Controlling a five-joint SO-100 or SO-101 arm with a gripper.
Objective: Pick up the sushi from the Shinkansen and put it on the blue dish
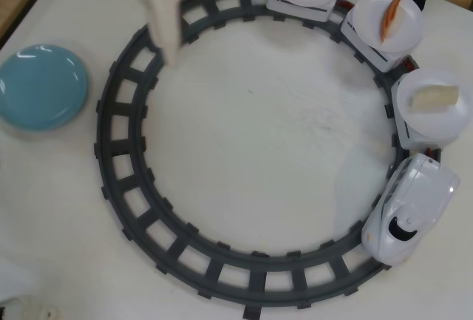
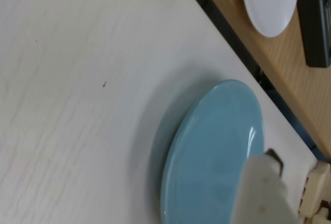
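A pale, faintly grained white surface [image 1: 251, 113] is filling both views, with a wooden ledge showing beyond its edge in the wrist view. Starting at the left of the overhead view, the round, glossy light-blue dish [image 1: 41, 86] is lying empty, well apart from the dark grey ring of toy track [image 1: 122, 187]. Above the track's upper left arc, the robot's cream-coloured hand [image 1: 164, 21] is appearing as a blurred streak, so I cannot tell whether it is released or clenched; the wrist view is showing only one pale finger [image 2: 261, 193] over the blue dish [image 2: 217, 151], with nothing visibly held. Moving right, the white toy Shinkansen engine with black windows [image 1: 410, 209] is sitting on the lower right of the track, its three wagons curving up behind it. The wagon just behind the engine is carrying the small cream-white rectangular sushi block [image 1: 434, 97] on its round white plate [image 1: 436, 120]; the two farther plates are carrying orange-topped pieces. Judging from this, the task is at its reaching step, nothing being grasped yet. The next move is calling for the hand to cross the ring to the right side, descend over the plain block with fingers spread, and avoid the plate rim.
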